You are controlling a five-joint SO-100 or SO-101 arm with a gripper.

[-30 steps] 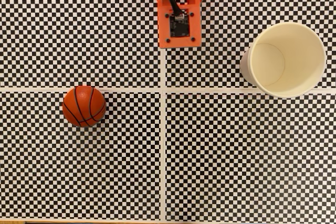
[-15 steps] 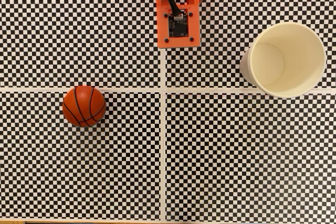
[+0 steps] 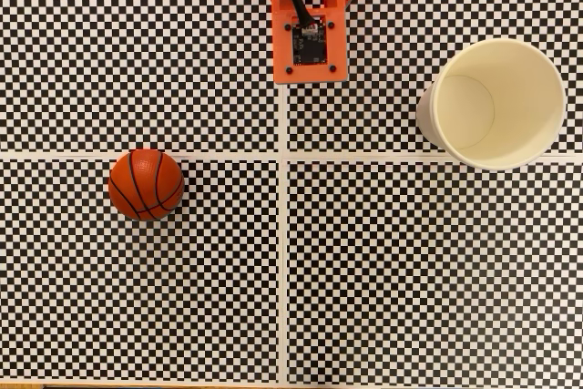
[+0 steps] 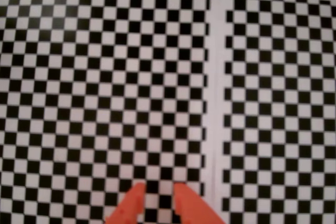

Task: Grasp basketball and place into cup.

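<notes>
Fixed view: basketball (image 3: pixel 146 184) left of tool.

From the fixed view, you have open checkered table (image 3: pixel 410 271) across the whole lower half. Two things stand on it: the basketball (image 3: pixel 146 184) at left and the cup (image 3: pixel 496 102) at upper right, well apart, with a wide bare lane between them. Below the end effector (image 4: pixel 157 188) in the wrist view lies bare table.
</notes>
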